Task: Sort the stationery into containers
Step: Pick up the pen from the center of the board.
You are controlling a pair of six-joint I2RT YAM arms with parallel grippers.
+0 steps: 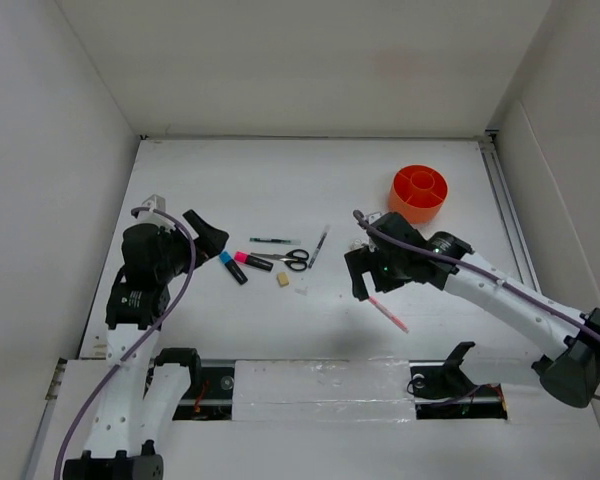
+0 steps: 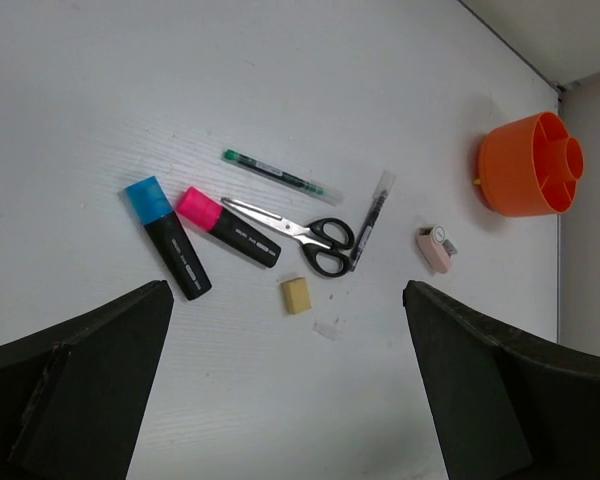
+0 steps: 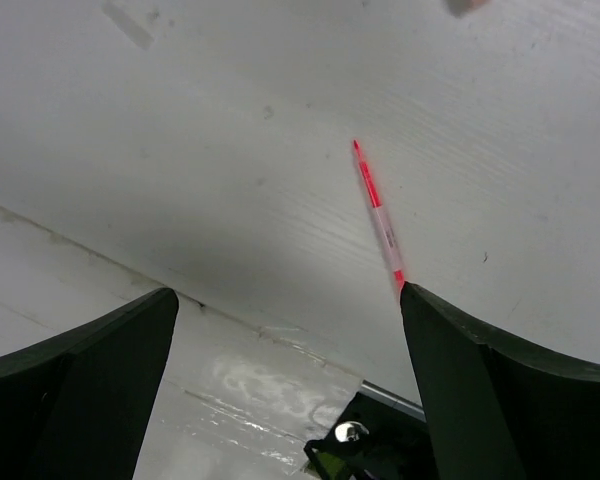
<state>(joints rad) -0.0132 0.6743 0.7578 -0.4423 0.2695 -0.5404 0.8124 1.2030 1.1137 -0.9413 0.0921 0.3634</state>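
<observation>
Stationery (image 2: 325, 245) lies loose on the white table (image 2: 130, 100), and neither pincer grasps any of it.

The left pincer (image 1: 206, 232) is released, its dark fingers (image 2: 80, 380) spread wide above the table. Closest below it is a beige eraser cube (image 2: 296, 295), with a small clear scrap (image 2: 325, 328) just beside it. Past the eraser lie the black-handled scissors (image 2: 295, 230), blades pointing at the pink-capped marker (image 2: 228, 228). The blue-capped marker (image 2: 168, 238) lies just beside that one. Both black barrels carry white print that is too small to read. A dark green pen (image 2: 275, 172) lies beyond the scissors, and a grey pen (image 2: 370, 218) touches the scissor handles. The pinkish sharpener (image 2: 434, 248) sits apart to that side. Farther off, near the side wall, stands the orange pot (image 2: 528, 165), upright, with its central tube and divided compartments showing.

The right pincer (image 1: 357, 278) is also released and holds nothing, hanging over the near part of the table. A pink pen (image 3: 378, 215) lies flat under it, well apart from the other items. In the wrist view one end of the pen meets the tip of the right-hand finger (image 3: 500, 380). The pen's clear middle section shows some marking, but it is blurred past reading.
</observation>
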